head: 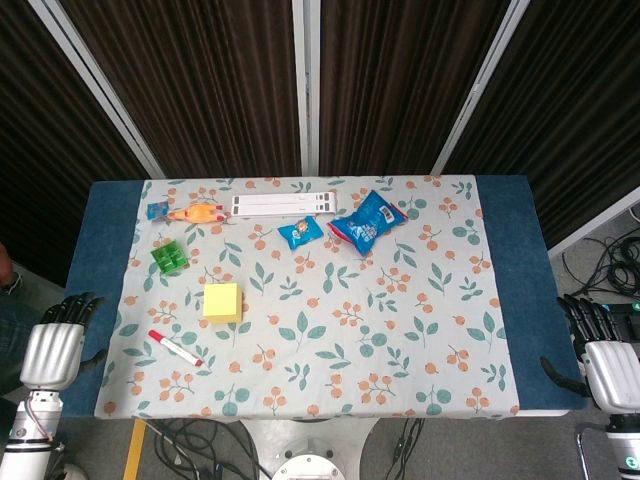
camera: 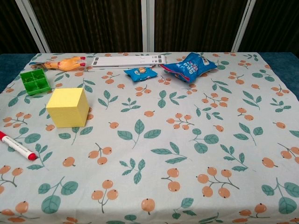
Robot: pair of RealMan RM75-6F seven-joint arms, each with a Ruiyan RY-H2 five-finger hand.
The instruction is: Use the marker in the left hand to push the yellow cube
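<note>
Nearest the robot, only the head view shows the hands. The left hand (head: pixel 55 345) sits just off the bench's (head: pixel 100 260) left edge, its dark fingers (head: pixel 78 308) pointing away from the robot, fairly straight and holding nothing. The right hand (head: pixel 605 355) lies off the right edge, its wrist cut by the frame, its fingers (head: pixel 588 318) likewise extended and empty. The chest view shows neither hand.

The marker (head: pixel 175 347), white with a red cap, lies loose on the floral cloth (head: pixel 400 330) near the front left, well apart from the left hand. In the chest view the marker (camera: pixel 17 147) is cut off by the left border, so not quite all of it shows.

Just beyond it stands the yellow cube (head: pixel 222 301), near the marker but not touching; the chest view shows the yellow cube (camera: pixel 68 107) from the side, with its front face plain.

Farther back on the left is a green four-cell tray (head: pixel 169 258). Along the far edge lie an orange rubber chicken (head: pixel 196 212), a small blue packet (head: pixel 157 209) beside it that is too small to read, a white slotted strip (head: pixel 282 205), a small blue snack packet (head: pixel 299 232) and a larger blue snack bag (head: pixel 367 222). The print on both bags is too blurred to make out.
</note>
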